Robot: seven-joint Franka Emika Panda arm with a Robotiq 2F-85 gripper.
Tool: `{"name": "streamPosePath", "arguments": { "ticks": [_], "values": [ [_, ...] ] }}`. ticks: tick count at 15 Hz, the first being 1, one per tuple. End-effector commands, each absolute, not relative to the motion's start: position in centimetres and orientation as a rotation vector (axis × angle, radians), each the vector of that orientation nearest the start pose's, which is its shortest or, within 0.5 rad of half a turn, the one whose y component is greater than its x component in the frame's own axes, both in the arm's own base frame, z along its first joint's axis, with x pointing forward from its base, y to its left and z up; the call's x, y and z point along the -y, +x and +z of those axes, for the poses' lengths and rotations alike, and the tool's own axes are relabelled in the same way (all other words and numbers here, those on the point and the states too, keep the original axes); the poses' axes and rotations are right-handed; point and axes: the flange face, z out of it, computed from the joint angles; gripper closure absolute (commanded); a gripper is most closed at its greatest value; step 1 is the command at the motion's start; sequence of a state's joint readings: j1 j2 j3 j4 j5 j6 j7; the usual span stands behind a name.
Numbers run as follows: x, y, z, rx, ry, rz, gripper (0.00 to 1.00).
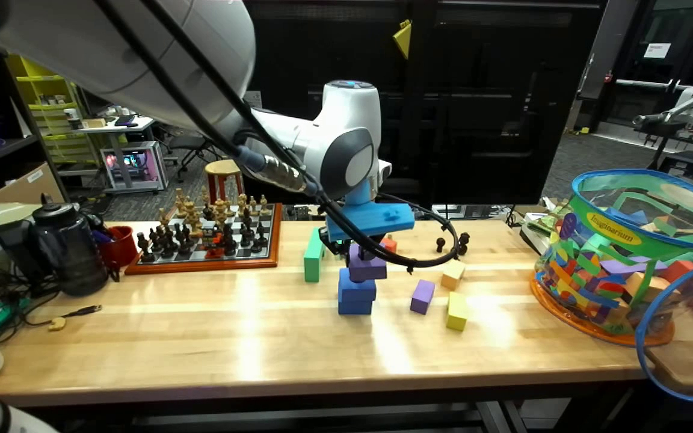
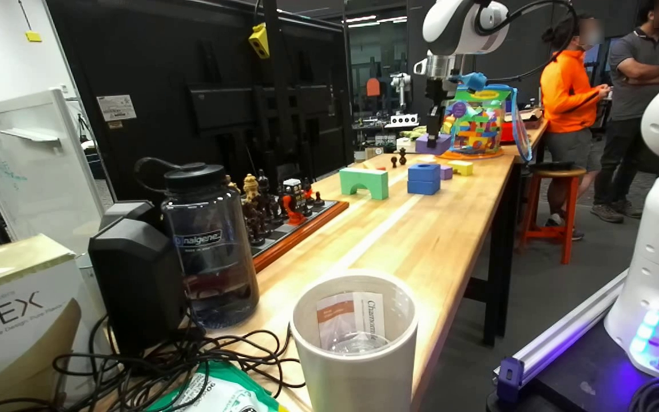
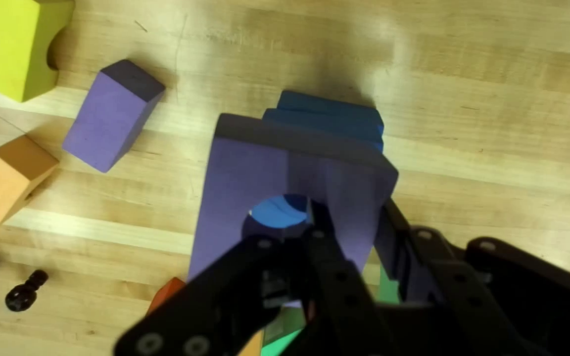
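Holed purple block (image 3: 245, 168) was pinched off-centre by the gripper (image 3: 354, 212) above the blue blocks (image 2: 423, 186), so tilting was risked.

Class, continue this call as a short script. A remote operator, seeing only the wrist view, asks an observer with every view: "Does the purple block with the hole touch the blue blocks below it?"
Observer: No. In an exterior view, a gap shows between the held purple block and the stacked blue blocks.
Operator: Green peeks out right of the purple block. What shape is it?
Observer: A green arch block, standing with its opening downward.
Operator: And past the yellow block, outside my frame?
Observer: A see-through bin, with many coloured blocks inside.
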State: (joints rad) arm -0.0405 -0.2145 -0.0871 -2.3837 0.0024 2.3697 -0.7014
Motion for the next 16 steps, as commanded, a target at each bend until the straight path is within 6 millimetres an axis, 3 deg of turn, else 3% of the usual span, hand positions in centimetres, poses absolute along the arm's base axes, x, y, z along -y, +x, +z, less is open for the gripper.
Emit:
{"name": "streamPosePath", "arguments": {
  "ticks": [1,16],
  "values": [
    [5.56,47.62,42.53,0.929,-3.039,-0.335,0.94],
    [5.05,47.99,42.49,0.936,-3.024,-0.339,0.94]
  ]
}}
